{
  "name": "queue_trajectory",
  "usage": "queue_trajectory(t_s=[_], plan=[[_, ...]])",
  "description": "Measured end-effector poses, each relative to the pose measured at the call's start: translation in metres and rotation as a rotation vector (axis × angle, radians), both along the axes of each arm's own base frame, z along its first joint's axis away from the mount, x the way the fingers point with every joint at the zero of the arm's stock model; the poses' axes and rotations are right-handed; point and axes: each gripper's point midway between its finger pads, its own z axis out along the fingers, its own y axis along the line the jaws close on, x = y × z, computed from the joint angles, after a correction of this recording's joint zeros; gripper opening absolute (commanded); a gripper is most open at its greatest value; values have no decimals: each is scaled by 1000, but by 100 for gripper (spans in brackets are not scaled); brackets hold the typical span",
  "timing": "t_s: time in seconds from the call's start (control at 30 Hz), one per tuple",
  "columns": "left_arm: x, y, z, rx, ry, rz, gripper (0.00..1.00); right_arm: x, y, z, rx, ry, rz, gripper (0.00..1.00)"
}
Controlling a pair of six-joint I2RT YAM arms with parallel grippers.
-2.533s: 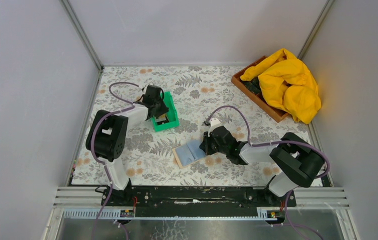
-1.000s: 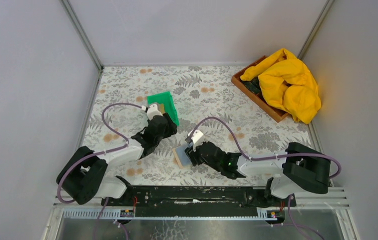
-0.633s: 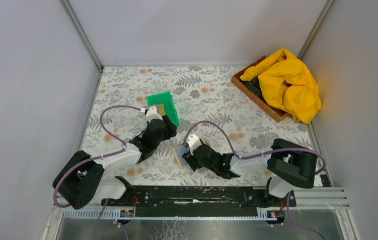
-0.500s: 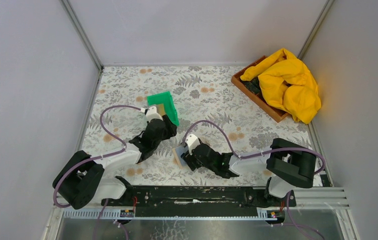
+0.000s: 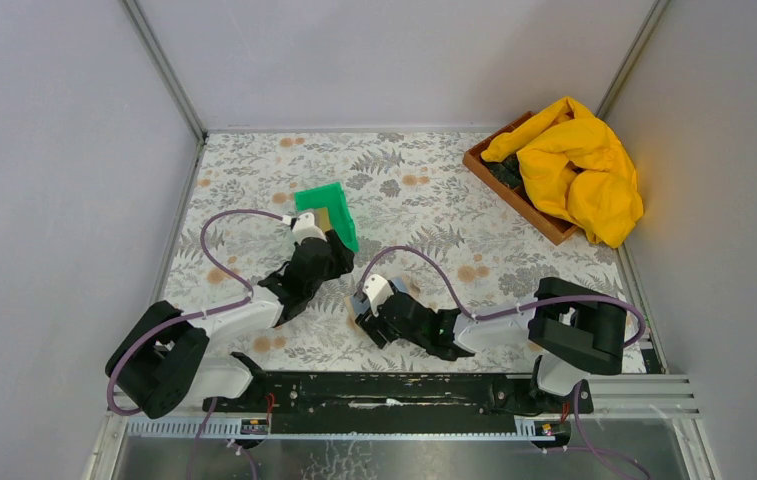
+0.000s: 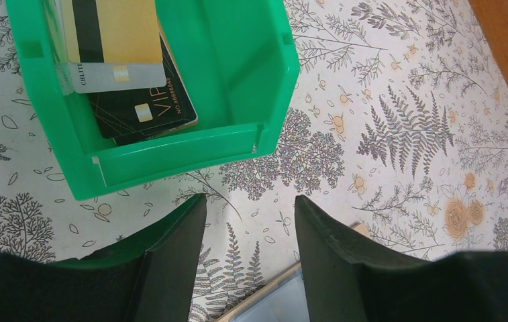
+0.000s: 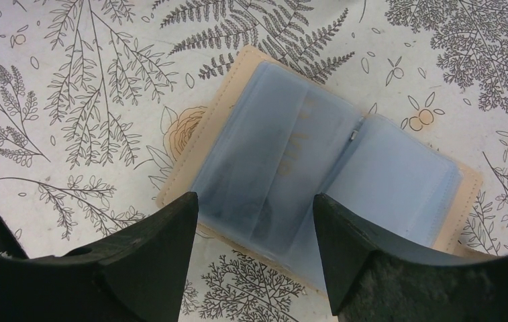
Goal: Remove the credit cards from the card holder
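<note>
The right gripper (image 7: 254, 211) hangs with jaws spread and nothing between them. Directly beneath and ahead of its fingers, the card holder (image 7: 318, 161) lies open on the floral table (image 7: 70, 80), blue-grey lining up. The left gripper (image 6: 249, 211) is likewise spread and empty. Just ahead of it sits the green bin (image 6: 170, 157), with the credit cards (image 6: 127, 74) stacked inside. Well beyond the right gripper, a yellow cloth (image 5: 579, 165) covers a wooden tray (image 5: 514, 195).

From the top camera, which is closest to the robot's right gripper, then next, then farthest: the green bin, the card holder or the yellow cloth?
1. card holder, right under the right gripper.
2. green bin, farther back on the left.
3. yellow cloth, back right corner.
</note>
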Motion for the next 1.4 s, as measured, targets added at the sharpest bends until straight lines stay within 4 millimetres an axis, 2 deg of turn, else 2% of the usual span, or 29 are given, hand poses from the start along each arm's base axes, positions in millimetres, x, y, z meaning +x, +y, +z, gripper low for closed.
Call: queue_trajectory(t_s=[0.37, 0.7, 0.83, 1.03, 1.4], plan=[[0, 0, -2, 8, 4, -1, 60, -3, 1, -1, -9, -7, 12, 70], [-2, 1, -13, 27, 31, -3, 60, -8, 5, 12, -25, -107, 16, 70], [-2, 1, -14, 30, 35, -3, 61, -7, 6, 9, -33, -104, 15, 68], [1, 0, -10, 29, 27, -6, 61, -8, 16, -4, -58, -74, 16, 55], [0, -2, -13, 34, 34, -18, 60, -9, 22, -4, -26, -23, -2, 6]])
